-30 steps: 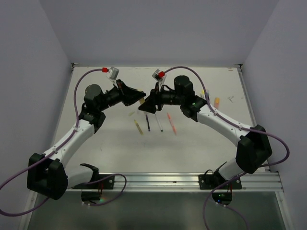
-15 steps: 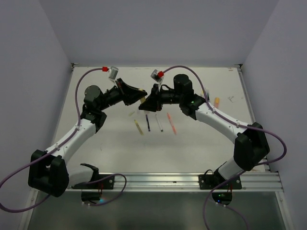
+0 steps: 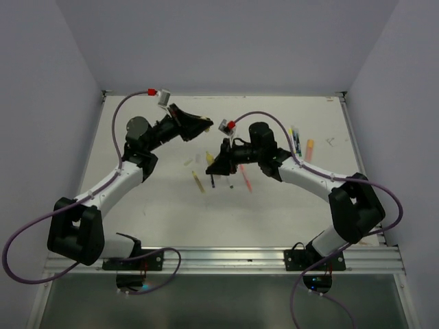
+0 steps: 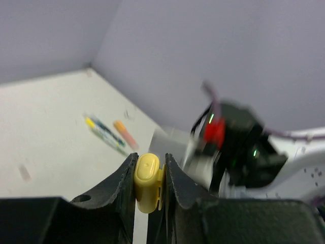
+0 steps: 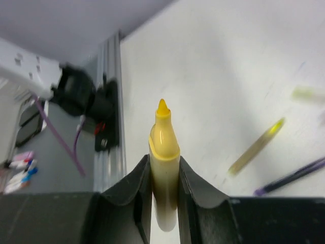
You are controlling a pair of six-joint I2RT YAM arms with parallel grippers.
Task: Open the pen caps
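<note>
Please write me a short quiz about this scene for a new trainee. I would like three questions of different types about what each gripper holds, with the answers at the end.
1. True or false: the left gripper is shut on a yellow cap.
2. What does the right gripper hold? A) a yellow highlighter with its tip bare; B) a capped black pen; C) nothing.
3. Fill the gap: the cap and the highlighter are ____ (joined / apart).

Key: 1 true; 2 A; 3 apart.
</note>
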